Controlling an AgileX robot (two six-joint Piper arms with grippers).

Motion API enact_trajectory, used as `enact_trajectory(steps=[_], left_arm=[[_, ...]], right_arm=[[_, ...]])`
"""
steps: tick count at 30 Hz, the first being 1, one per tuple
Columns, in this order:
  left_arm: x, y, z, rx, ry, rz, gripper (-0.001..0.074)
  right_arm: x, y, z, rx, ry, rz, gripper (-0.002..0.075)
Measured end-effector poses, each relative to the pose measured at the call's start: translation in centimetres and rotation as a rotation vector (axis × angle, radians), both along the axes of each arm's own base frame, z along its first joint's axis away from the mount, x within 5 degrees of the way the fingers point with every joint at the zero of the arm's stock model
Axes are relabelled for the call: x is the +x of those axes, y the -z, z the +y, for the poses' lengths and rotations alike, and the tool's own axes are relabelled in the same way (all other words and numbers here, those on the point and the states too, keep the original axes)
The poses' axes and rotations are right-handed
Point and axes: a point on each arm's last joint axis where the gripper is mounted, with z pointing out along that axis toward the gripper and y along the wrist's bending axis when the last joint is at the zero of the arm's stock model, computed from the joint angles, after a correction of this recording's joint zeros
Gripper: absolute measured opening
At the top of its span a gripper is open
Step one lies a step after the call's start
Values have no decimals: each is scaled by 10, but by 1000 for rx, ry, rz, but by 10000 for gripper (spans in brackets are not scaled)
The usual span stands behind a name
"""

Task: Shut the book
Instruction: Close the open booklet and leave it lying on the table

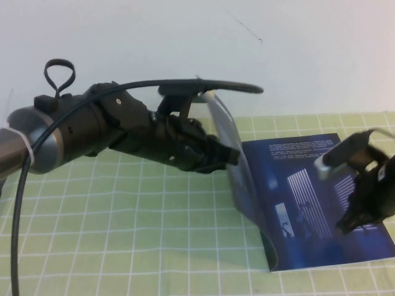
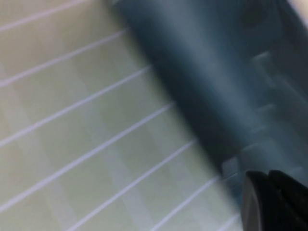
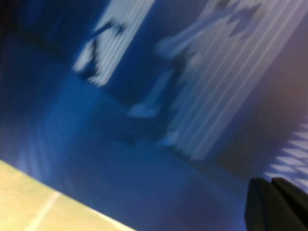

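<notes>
A thin book lies open on the green grid mat, its blue printed right page [image 1: 308,185] flat. Its left leaf [image 1: 237,166] stands nearly upright and curls over at the top. My left gripper [image 1: 227,154] is shut, its tip against the outer face of that raised leaf. In the left wrist view the leaf [image 2: 216,72] fills the right side of the frame beside the closed fingertips [image 2: 257,192]. My right gripper [image 1: 345,223] is shut too, its tip down on the flat blue page [image 3: 96,144], near the page's outer part.
The green mat [image 1: 123,234] with white grid lines covers the table to the left and front of the book. A white wall [image 1: 185,37] rises behind. A black cable [image 1: 21,203] hangs from the left arm along the left edge.
</notes>
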Motion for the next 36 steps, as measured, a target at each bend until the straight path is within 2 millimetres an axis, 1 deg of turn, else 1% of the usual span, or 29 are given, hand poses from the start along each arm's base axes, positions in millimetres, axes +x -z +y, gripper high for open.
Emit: enact_trajectory(steps=[2, 5, 7, 10, 13, 15, 17, 19, 22, 26, 29, 31, 33, 34, 36], left_arm=[[-1, -4, -7, -94, 38, -6, -2], [-2, -9, -17, -222, 96, -27, -2], [-2, -13, -24, -293, 106, -45, -2], [-3, -12, -33, -357, 104, -52, -2], [-6, -1, -47, -366, 126, -43, -2], [-8, 10, -54, -346, 152, -37, -2], [-12, 17, -59, -289, 192, -60, -2], [-12, 21, -58, -219, 213, -88, -2], [-13, 16, -49, -112, 215, -130, -2], [-20, -5, -30, 60, 215, -201, -2], [-26, -20, -11, 202, 157, -221, -2], [-30, -31, 5, 321, 109, -242, -2], [-35, -40, 19, 414, 63, -243, -2], [-38, -48, 29, 469, 26, -249, -2], [-46, -59, 42, 520, -25, -265, -2]], right_arm=[[0, -24, -5, -39, 15, -68, -3], [-2, -69, -17, -115, 56, -197, -3], [-8, -104, -27, -153, 100, -309, -3], [-23, -156, -37, -146, 151, -474, -3], [-50, -207, -45, -80, 195, -635, -3], [-69, -231, -51, -39, 215, -712, -3], [-93, -249, -59, -19, 229, -768, -3], [-116, -261, -67, -11, 256, -792, -3], [-146, -269, -78, -25, 277, -794, -3], [-176, -273, -90, -43, 307, -773, -3], [-197, -276, -96, -23, 323, -781, -3], [-209, -276, -98, 15, 325, -788, -3], [-218, -271, -97, 57, 319, -781, -3], [-223, -267, -97, 78, 314, -773, -3], [-231, -254, -96, 108, 296, -744, -3]])
